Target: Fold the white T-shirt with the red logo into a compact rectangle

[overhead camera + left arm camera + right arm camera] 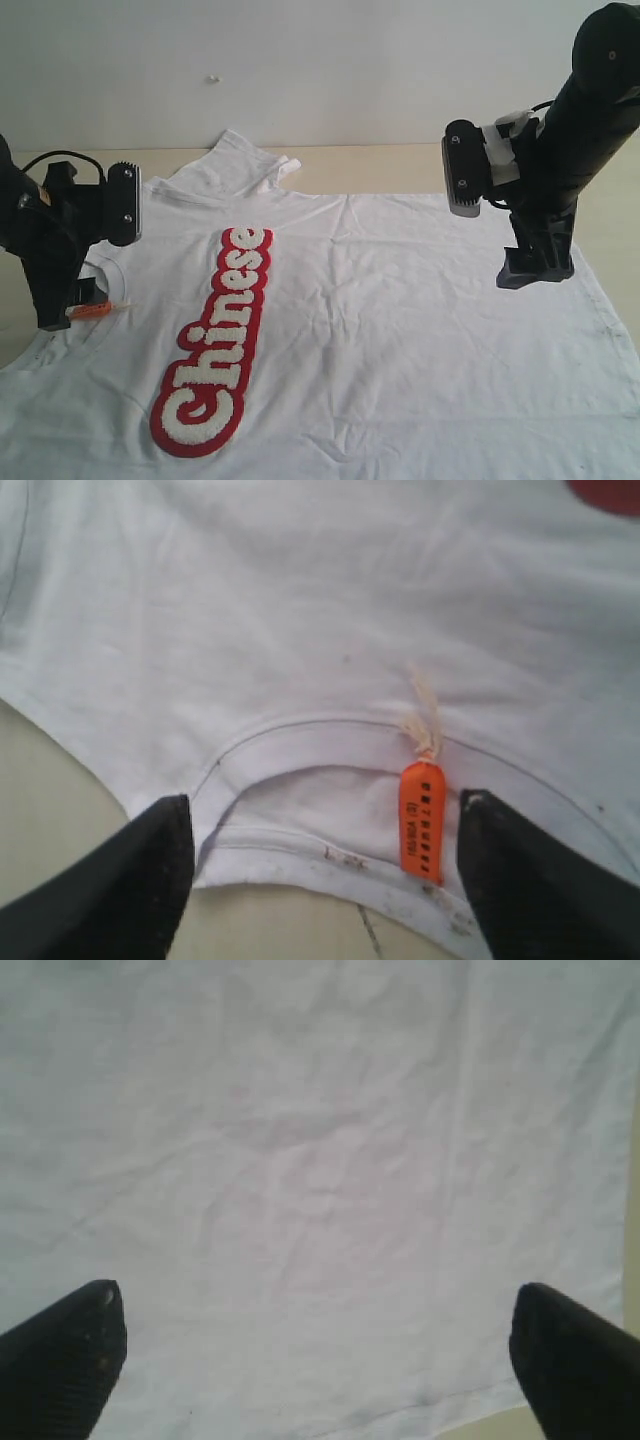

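Neck tag [422,820] clear from left wrist, red logo [215,340] whole in exterior

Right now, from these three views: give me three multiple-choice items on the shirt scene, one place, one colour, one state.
1. Where is the orange tag? A at the neckline; B on a sleeve; C on the bare table.
2. The red logo on the white T-shirt has letters in: A black; B white; C blue.
3. The right gripper is: A shut on the hem; B shut on a sleeve; C open, holding nothing.
Key: 1 A, it hangs from the neckline by a string; 2 B, white "Chinese" on red; 3 C, its jaws stand wide apart over flat cloth.
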`<state>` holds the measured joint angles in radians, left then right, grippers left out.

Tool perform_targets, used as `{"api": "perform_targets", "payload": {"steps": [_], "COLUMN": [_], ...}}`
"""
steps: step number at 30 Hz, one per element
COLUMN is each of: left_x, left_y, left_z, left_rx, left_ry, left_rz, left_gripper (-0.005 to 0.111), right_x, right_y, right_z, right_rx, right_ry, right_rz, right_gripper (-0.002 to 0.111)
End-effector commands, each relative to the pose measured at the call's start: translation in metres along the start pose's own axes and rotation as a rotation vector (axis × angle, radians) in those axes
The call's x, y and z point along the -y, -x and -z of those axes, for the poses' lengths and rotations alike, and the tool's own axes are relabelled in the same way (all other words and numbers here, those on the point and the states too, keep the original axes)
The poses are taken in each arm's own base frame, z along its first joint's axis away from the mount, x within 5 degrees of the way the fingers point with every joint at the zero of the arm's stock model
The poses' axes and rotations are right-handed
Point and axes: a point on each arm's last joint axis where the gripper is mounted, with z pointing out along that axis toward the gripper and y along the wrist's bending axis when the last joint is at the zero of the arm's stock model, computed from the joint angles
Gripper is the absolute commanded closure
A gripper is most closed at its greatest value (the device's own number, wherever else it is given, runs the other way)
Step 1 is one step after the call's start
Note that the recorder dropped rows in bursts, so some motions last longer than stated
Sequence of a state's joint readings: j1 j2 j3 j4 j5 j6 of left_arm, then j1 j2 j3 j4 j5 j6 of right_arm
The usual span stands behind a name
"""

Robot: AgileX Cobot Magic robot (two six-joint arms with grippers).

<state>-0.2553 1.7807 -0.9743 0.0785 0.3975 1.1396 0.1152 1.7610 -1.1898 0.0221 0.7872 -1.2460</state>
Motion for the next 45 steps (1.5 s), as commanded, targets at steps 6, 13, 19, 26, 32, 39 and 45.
{"api": "perform_targets", "payload": {"steps": [6,13,19,26,32,39,45], "left_x": [-0.005,0.006,0.0,0.004,0.005,-0.001,-0.005], "left_y": [0.004,-0.001,-0.001,-0.003,-0.011,-0.026,-0.024], "left_z": [0.002,0.006,0.018,0.0,-0.013,-0.013,-0.014], "left_rx": [0.026,-0.052,-0.066,-0.048,-0.05,-0.05,-0.026], "left_ry": [0.045,-0.131,-0.26,-0.31,-0.336,-0.317,-0.273], "left_rz": [0.017,0.041,-0.074,-0.163,-0.206,-0.206,-0.214], "left_gripper": [0.002,0.002,0.002,0.002,0.002,0.002,0.002], "right_x": [0.005,0.005,-0.004,-0.007,-0.008,0.001,0.004], "right_y": [0.003,0.003,-0.01,-0.012,-0.018,-0.032,-0.027], "right_z": [0.001,0.001,-0.007,-0.023,-0.038,-0.04,-0.033], "right_rx": [0.022,0.034,-0.131,-0.17,-0.187,-0.165,-0.123], "right_ry": [-0.053,-0.049,0.14,0.242,0.284,0.241,0.197], "right_rz": [-0.002,-0.266,-0.128,-0.105,-0.121,-0.151,-0.199], "right_gripper": [0.003,0.003,0.003,0.003,0.003,0.003,0.003]}}
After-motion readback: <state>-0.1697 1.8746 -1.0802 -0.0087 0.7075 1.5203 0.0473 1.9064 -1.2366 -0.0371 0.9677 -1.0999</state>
